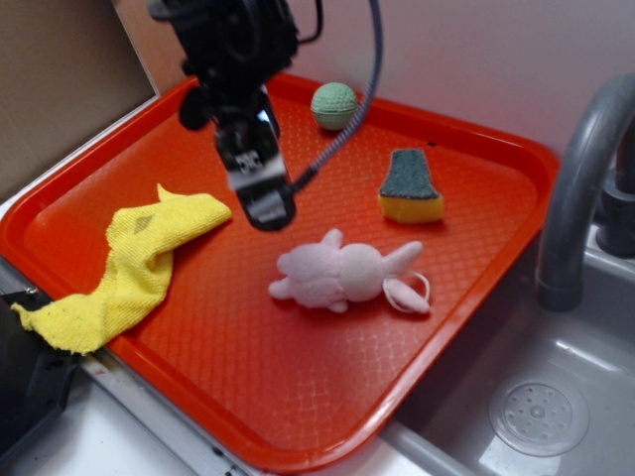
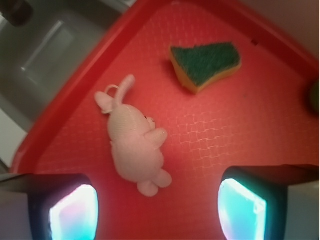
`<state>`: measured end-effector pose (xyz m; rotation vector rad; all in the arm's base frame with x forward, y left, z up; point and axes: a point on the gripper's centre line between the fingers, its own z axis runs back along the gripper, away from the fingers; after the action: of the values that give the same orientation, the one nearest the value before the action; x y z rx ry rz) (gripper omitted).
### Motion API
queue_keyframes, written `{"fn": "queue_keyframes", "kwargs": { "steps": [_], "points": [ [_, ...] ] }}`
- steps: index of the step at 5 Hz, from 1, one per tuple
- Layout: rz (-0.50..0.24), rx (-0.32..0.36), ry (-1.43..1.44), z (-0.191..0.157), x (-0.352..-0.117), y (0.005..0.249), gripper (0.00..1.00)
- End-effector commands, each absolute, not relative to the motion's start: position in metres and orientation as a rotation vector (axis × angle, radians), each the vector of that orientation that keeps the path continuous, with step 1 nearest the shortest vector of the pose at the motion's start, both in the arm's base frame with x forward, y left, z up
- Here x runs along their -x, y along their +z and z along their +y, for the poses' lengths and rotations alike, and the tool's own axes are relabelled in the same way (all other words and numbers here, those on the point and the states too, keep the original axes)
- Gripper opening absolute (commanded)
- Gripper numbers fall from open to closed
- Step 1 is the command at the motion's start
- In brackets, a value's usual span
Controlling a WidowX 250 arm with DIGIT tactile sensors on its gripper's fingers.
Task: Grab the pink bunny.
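The arm (image 1: 233, 40) was black and blocky, with a grey braided cable (image 1: 347, 119) looping down beside it. Its gripper (image 1: 260, 188) ended in dark fingers (image 1: 268, 203) with pale markings. In the wrist view the fingers' (image 2: 75, 212) inner pads glowed cyan-white inside black frames.

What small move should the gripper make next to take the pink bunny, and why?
Probably shift sideways over the pink bunny, then lower. The gripper is open and above the red tray; in the wrist view the bunny lies left of centre between the fingers, untouched.
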<state>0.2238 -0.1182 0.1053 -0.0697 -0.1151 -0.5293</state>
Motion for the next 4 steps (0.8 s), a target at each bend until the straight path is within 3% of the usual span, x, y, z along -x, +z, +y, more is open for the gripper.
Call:
{"fn": "queue_keyframes", "kwargs": {
  "steps": [1, 2, 3, 4],
  "points": [
    [-0.033, 0.024, -0.604, -0.141, -0.224, 0.048, 1.0],
    [0.022, 0.045, -0.648, -0.145, -0.218, 0.02, 1.0],
    [0.037, 0.016, -0.647, -0.143, -0.216, 0.012, 1.0],
    [0.017, -0.009, -0.619, -0.141, -0.214, 0.019, 0.0]
  ]
}}
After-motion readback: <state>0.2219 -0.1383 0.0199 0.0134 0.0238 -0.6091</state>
